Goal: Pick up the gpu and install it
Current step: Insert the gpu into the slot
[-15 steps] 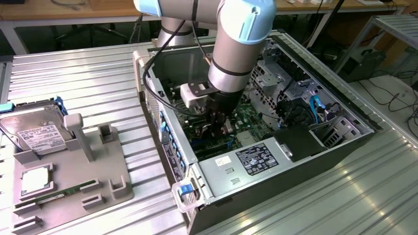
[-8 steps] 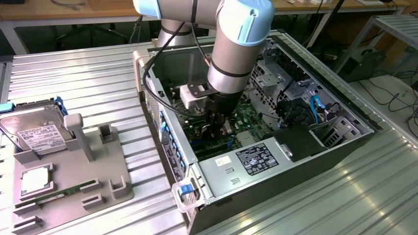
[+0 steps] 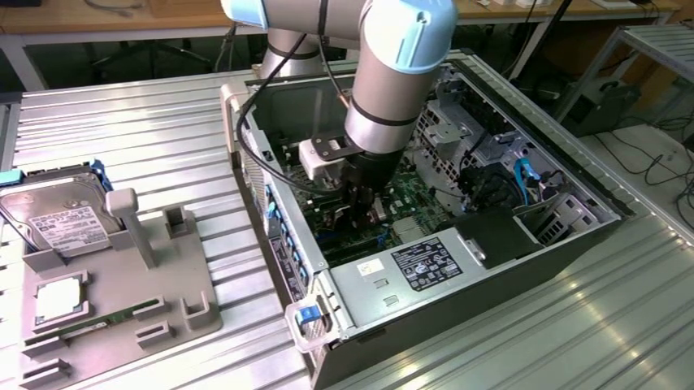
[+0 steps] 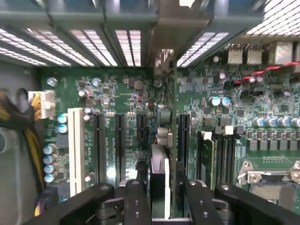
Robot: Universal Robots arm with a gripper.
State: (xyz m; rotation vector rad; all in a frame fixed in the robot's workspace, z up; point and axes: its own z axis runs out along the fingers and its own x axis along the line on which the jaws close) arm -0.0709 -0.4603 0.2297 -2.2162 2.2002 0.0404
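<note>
GPU (image 4: 159,176): thin, rigid, light, fragile card, seen edge-on between the fingers (image 4: 137,201), which are part open around its upper edge above the motherboard (image 4: 117,98); best held by that edge.

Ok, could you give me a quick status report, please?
Claw inside the case, astride the gpu. gpu upright at the motherboard slots. No obstruction around it.
</note>
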